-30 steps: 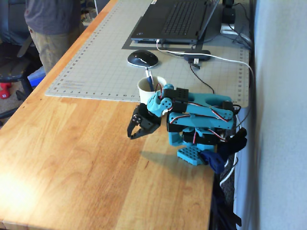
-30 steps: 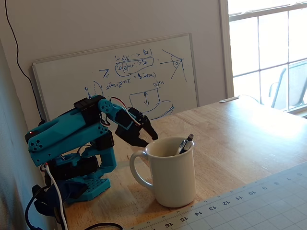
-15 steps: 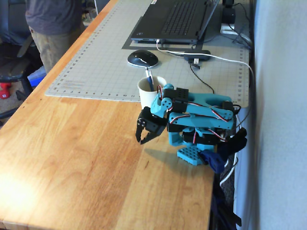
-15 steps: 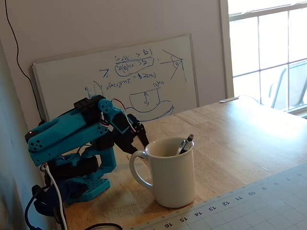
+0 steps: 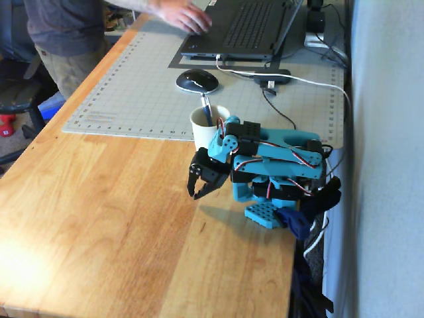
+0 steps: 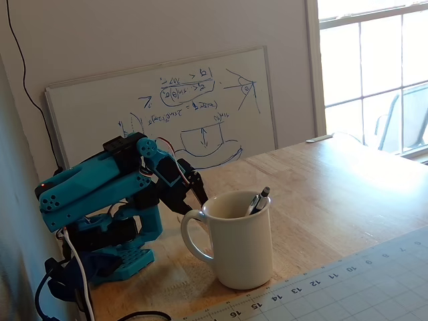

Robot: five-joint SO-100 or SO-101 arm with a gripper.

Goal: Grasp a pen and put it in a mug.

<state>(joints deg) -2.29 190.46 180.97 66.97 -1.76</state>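
1. Pen (image 5: pixel 207 110) is in the mug (image 5: pixel 202 130), standing tilted with its upper end poking above the rim. A fixed view (image 6: pixel 258 200) shows it leaning against the rim on the side away from the handle.
2. The white mug sits on the wooden table (image 5: pixel 99 218) right at the edge of the grey cutting mat (image 5: pixel 132 93); a fixed view shows its handle (image 6: pixel 189 235) facing the arm.
3. Gripper (image 5: pixel 201 193) is empty, jaws shut, tips pointing down at the wood. It hangs beside the mug, apart from it.
4. Blue arm (image 5: pixel 271 156) is folded low over its base (image 5: pixel 265 213), which is clamped at the table edge by the wall.
5. Behind the mug on the mat: a computer mouse (image 5: pixel 197 80) and a laptop (image 5: pixel 245 30), with a person's hand (image 5: pixel 182 14) on the laptop.
6. A fixed view shows a whiteboard (image 6: pixel 167 100) with blue scribbles leaning on the wall behind the arm, and a window (image 6: pixel 374 67) at right.
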